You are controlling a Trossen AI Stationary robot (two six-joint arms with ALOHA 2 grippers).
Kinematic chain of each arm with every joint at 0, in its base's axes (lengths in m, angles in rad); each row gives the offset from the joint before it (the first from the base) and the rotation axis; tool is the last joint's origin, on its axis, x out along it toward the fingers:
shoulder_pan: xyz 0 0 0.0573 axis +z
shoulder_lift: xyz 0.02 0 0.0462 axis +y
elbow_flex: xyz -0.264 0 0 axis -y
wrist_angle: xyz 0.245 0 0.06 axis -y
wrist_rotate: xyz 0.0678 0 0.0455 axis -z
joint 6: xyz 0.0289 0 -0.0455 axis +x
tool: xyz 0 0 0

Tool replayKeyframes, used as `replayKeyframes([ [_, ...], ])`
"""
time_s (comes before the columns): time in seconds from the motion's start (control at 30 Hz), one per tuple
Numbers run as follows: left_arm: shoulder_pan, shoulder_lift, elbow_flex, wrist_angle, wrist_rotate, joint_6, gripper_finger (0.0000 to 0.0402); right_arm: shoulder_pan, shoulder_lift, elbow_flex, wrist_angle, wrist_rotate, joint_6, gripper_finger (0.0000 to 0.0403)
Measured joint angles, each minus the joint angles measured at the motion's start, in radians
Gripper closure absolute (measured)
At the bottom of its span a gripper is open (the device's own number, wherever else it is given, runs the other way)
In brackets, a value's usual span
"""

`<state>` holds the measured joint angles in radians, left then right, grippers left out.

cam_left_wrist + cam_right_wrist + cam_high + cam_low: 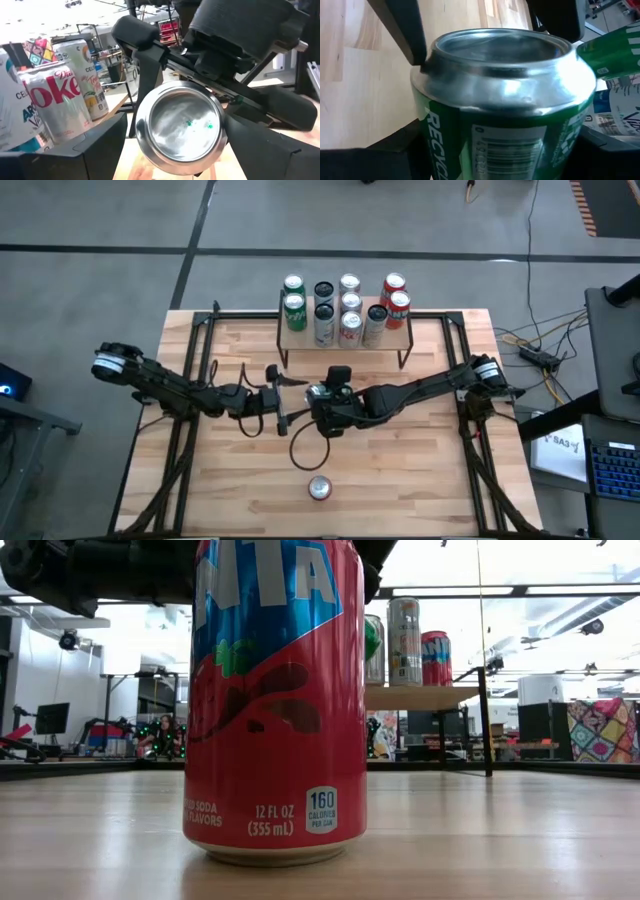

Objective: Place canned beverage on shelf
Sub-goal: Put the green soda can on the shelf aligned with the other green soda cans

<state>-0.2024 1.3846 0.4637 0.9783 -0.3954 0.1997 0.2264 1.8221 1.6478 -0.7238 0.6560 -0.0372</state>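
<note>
Only right hand on green can (502, 115)

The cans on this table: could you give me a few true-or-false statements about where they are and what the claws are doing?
1. The shelf at the back of the table already carries several cans. True.
2. A red can stands alone near the table's front edge. True.
3. That red can lies on its side. False: it stands upright.
4. Only one claw holds the green can. True: only the right claw grips it at mid-table.
5. The green can already rests on the shelf. False: it is in the right claw, in front of the shelf.
</note>
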Motion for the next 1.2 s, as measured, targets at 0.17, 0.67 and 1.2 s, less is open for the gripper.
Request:
replayKeyframes([
  [0.17, 0.002, 0.001, 0.0, 0.0, 0.011, -0.08, 0.0083, -0.006, 0.0, 0.0, 0.002, -0.004, 0.001, 0.0116],
  [0.67, -0.001, 0.027, 0.07, -0.068, 0.001, -0.207, 0.005, -0.011, 0.0, 0.0, 0.004, -0.005, 0.012, 0.0116],
  [1.2, -0.006, 0.108, 0.143, -0.107, -0.05, -0.169, 0.0094, -0.01, 0.0, 0.0, 0.0, -0.004, 0.009, 0.0116],
])
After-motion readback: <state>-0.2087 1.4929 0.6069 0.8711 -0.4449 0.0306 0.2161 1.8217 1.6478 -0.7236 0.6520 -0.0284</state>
